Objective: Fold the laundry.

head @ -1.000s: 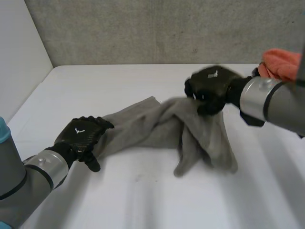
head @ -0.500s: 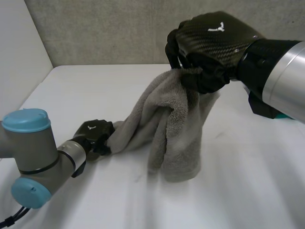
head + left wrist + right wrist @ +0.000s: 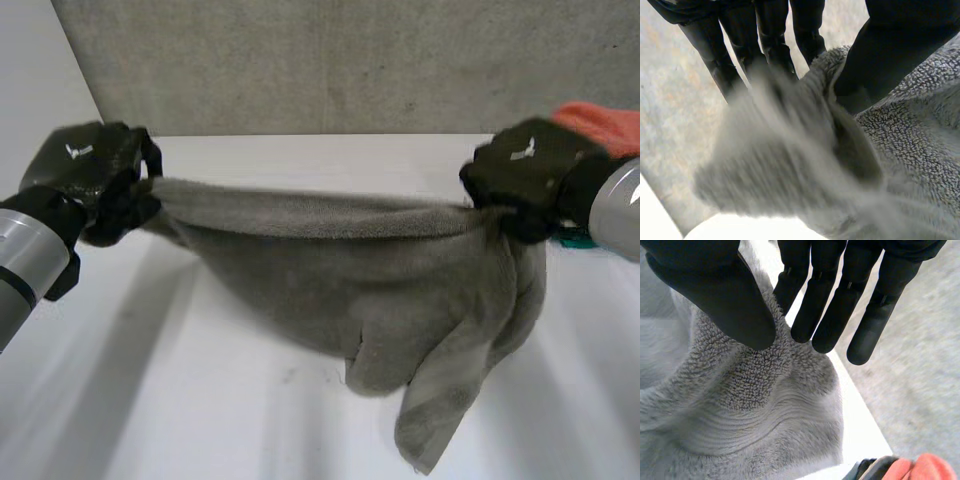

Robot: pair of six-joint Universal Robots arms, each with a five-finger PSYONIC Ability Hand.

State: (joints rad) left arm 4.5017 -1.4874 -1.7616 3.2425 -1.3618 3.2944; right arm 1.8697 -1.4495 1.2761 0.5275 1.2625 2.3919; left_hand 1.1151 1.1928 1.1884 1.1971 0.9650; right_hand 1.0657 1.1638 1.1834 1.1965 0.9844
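Note:
A grey towel [image 3: 330, 270] hangs stretched between my two hands above the white table [image 3: 300, 160]. My left hand [image 3: 90, 180] is shut on one end of the top edge, raised near the side wall. My right hand [image 3: 520, 180] is shut on the other end, and the loose cloth droops below it toward the table. In the left wrist view the thumb [image 3: 890, 55] and fingers [image 3: 765, 35] pinch the grey towel [image 3: 900, 140]. In the right wrist view the thumb [image 3: 715, 295] presses the grey towel [image 3: 740, 405] against the fingers [image 3: 825, 300].
An orange cloth [image 3: 600, 125] lies at the table's far corner behind my right hand, also seen as an orange cloth [image 3: 920, 467] in the right wrist view. A grey wall [image 3: 350, 60] runs along the table's back, a white wall [image 3: 40, 80] along its side.
My left hand has closed on the towel's end and lifted it off the table to the left. My right hand has moved right and back, pulling the towel's top edge taut.

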